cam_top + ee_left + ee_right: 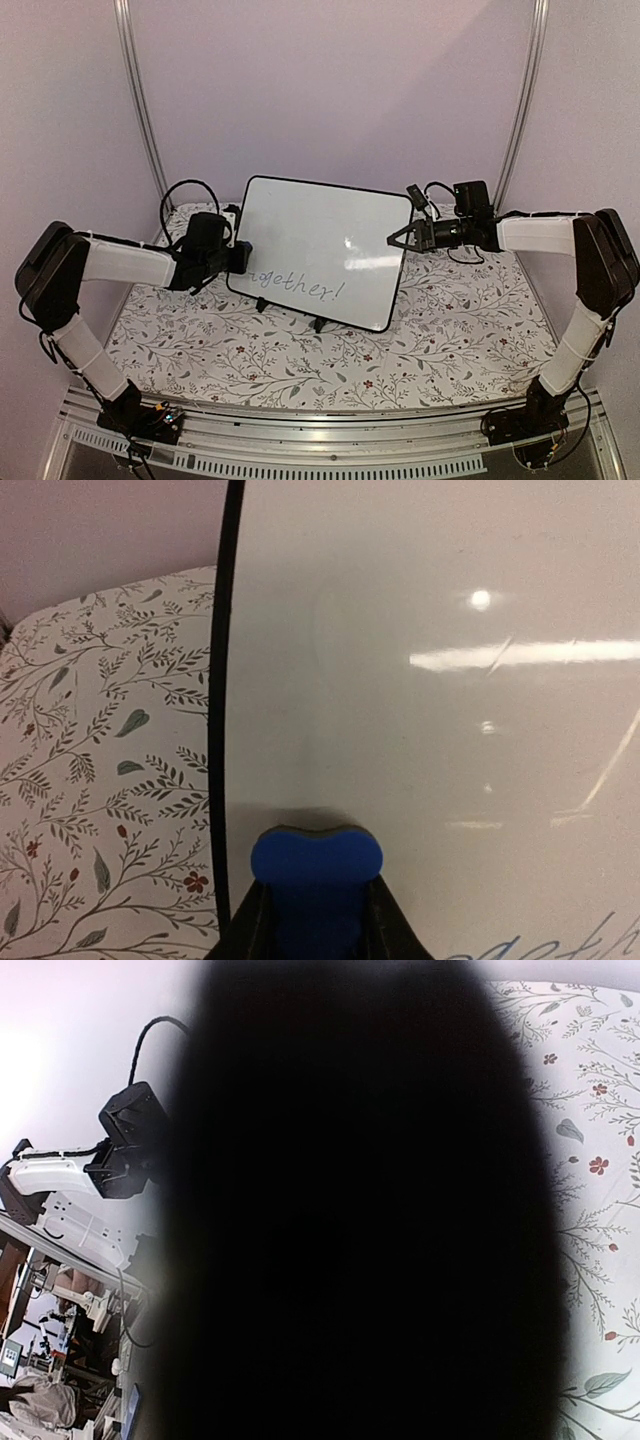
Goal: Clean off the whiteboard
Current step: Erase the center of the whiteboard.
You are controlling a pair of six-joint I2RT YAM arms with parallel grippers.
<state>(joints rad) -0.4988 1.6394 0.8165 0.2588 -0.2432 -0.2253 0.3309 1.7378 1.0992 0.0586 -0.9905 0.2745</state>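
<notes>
Left wrist: left gripper [316, 895] clamps eraser [316, 850] against whiteboard [400, 680], so press evenly, sweep over writing [545, 945]; right gripper [402, 238] state unclear.

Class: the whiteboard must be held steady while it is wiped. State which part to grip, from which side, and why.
Grip the whiteboard by the thin black frame at its right edge, coming from the right, pinching front and back. It is a flat panel propped on small feet, so only an edge fits. The left hand holds the eraser at the left edge.
</notes>
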